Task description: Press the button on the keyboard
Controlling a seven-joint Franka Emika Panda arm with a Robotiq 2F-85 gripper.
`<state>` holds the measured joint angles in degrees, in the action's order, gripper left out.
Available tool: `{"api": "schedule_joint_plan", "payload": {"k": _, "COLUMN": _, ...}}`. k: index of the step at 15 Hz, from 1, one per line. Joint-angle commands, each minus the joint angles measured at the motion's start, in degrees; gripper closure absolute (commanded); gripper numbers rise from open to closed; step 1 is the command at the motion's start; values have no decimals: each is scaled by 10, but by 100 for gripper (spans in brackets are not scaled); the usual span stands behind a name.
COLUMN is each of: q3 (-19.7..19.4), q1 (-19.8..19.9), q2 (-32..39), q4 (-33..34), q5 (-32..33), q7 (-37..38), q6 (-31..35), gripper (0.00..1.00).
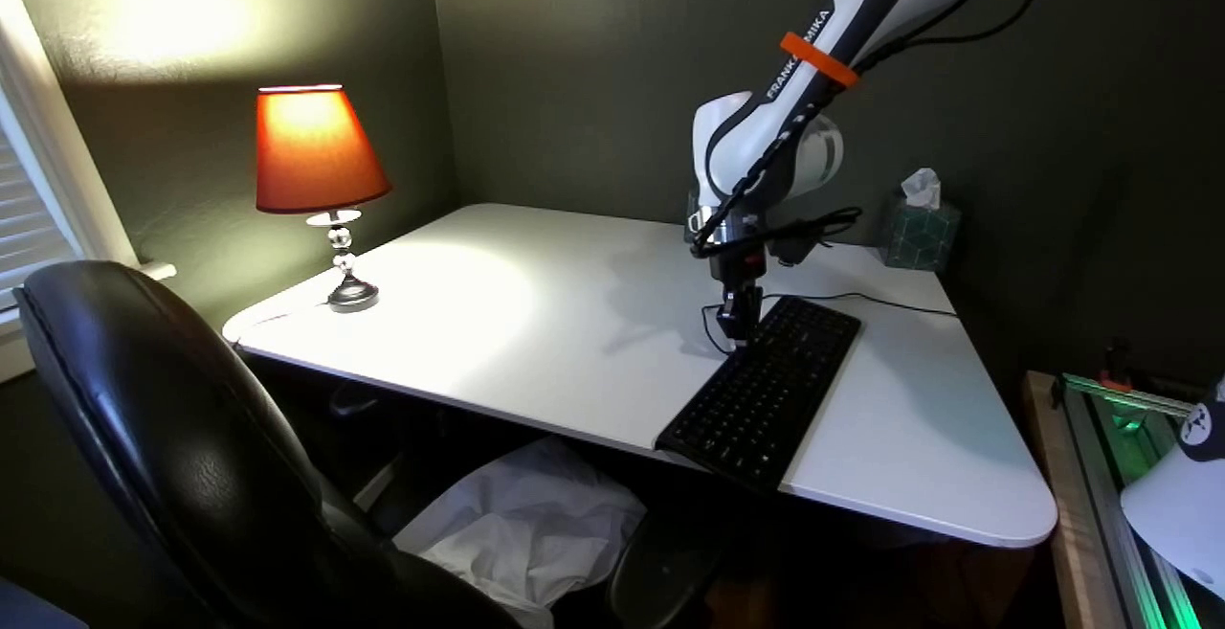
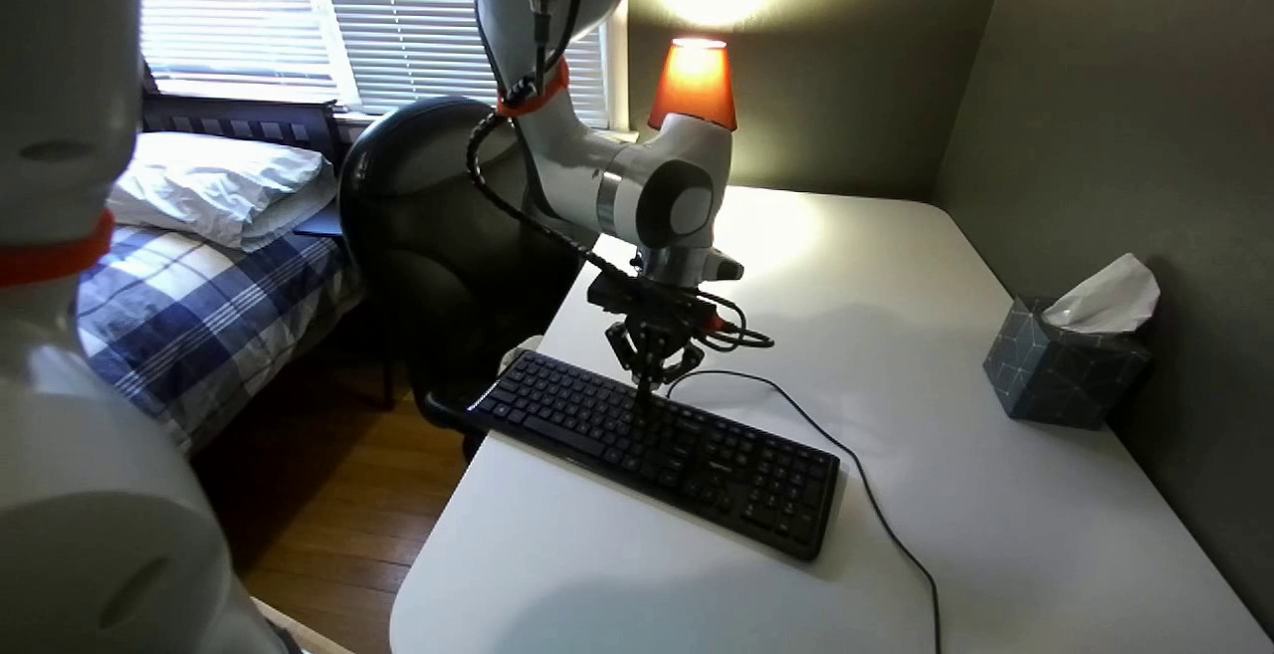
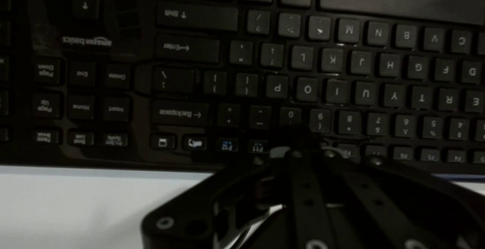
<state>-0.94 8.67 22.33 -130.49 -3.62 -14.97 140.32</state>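
Wrist view: the keyboard [image 3: 242,76] lies beneath the tool [image 3: 301,137], jaws together.

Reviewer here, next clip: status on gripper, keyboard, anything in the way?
Gripper shut, tip near the 0 key; contact unclear. Keyboard flat, one end past the edge of the white desk. Thin cable curves beside keyboard, not across it.
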Motion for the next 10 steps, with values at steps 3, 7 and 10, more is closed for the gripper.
{"api": "schedule_joint_plan", "payload": {"k": 3, "q3": 4, "q1": 3, "q2": 16, "q4": 17, "q5": -8, "q7": -3, "q6": -14, "gripper": 100}}
{"api": "schedule_joint_plan", "payload": {"k": 7, "q3": 4, "q1": 3, "q2": 15, "q4": 16, "q5": -9, "q7": -4, "q6": -13, "gripper": 100}}
{"api": "schedule_joint_plan", "payload": {"k": 10, "q3": 4, "q1": 4, "q2": 10, "q4": 12, "q5": -10, "q7": -4, "q6": -12, "gripper": 100}}
